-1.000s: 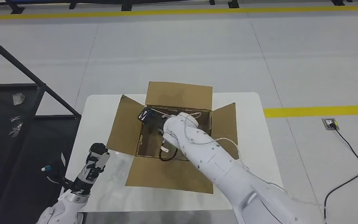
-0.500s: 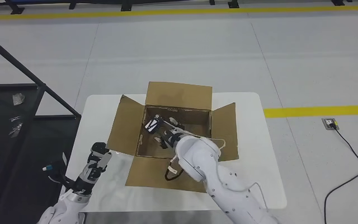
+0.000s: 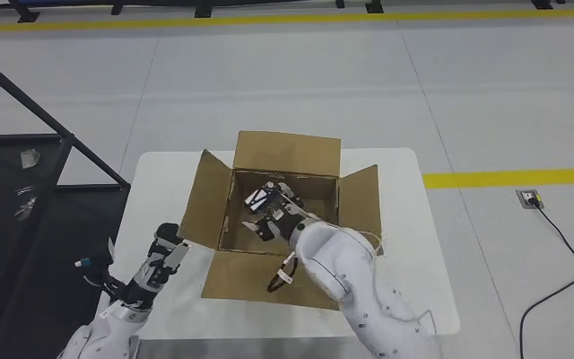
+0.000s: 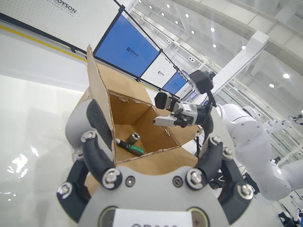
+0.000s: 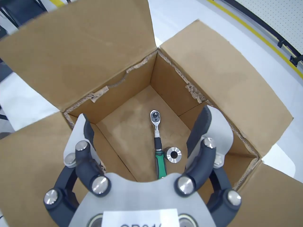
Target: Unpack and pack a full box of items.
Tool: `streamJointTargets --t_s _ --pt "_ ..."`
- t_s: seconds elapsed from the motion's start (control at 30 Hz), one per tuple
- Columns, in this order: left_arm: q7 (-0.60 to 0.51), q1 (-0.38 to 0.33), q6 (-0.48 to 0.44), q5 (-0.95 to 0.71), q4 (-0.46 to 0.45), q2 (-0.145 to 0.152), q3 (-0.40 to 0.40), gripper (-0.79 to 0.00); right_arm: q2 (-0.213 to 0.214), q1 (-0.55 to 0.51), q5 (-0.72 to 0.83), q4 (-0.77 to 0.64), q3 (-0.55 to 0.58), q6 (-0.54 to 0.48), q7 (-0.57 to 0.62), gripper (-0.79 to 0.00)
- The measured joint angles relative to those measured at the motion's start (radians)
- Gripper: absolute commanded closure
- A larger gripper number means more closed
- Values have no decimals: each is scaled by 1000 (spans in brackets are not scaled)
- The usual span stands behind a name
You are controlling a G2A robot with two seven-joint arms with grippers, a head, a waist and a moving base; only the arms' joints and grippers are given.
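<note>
The right gripper (image 5: 144,116) has drawn back above the box (image 5: 94,48), jaws spread and empty.

Left wrist view: a white label (image 4: 151,216) sits on the plate at the base of the left tool (image 4: 153,128). Its dark characters are cut by the frame edge and cannot be read whole.

Far beyond that tool, a dark logo with a word mark stands on the white perforated wall panel (image 4: 35,12). A smaller mark of the same kind stands at the centre of the blue panel (image 4: 125,48), and another on the white panel (image 4: 161,72) just beside it.

Right wrist view: a second white label (image 5: 140,217) sits at the base of the right tool (image 5: 144,116), its characters likewise cut off. Beyond this tool, a perforated board (image 5: 260,1) carries print at the frame corner, only partly seen.
</note>
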Motion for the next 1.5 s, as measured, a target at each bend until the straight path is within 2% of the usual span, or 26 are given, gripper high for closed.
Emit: streamJointTargets --t_s 0.17,0.33,0.43,0.63,0.8,0.9,1.0,1.13,1.23,1.37,1.5 --pt "-73 -34 16 0 -17 1 35 -785 34 -166 191 -209 179 -140 -69 -785" --pt "-118 -66 52 21 -24 -1 80 -785 64 -293 500 -289 377 -324 -76 -785" --pt "-138 -86 87 32 -22 -3 108 -785 71 -305 596 -288 438 -308 -23 -785" --pt "-179 -130 145 68 -9 -7 160 -785 70 -305 580 -288 426 -304 -35 -785" --pt "-209 -168 177 82 5 -11 203 -785 81 -351 634 -308 479 -326 -114 -785" --pt "-224 -190 200 89 16 -14 227 -785 92 -391 764 -301 548 -377 -129 -785" --pt "-251 -212 254 112 31 -16 246 -785 110 -396 994 -250 620 -414 -35 -785" --pt "-278 -238 309 125 43 -19 274 -785 140 -365 1289 -151 734 -387 126 -785" --pt "-293 -250 328 142 50 -20 286 -785 156 -338 1406 -78 794 -336 179 -785" --pt "-300 -262 352 154 57 -22 298 -785 174 -288 1400 8 800 -230 233 -785" --pt "-296 -262 345 138 55 -23 300 -785 191 -204 1374 106 753 -128 360 -785"
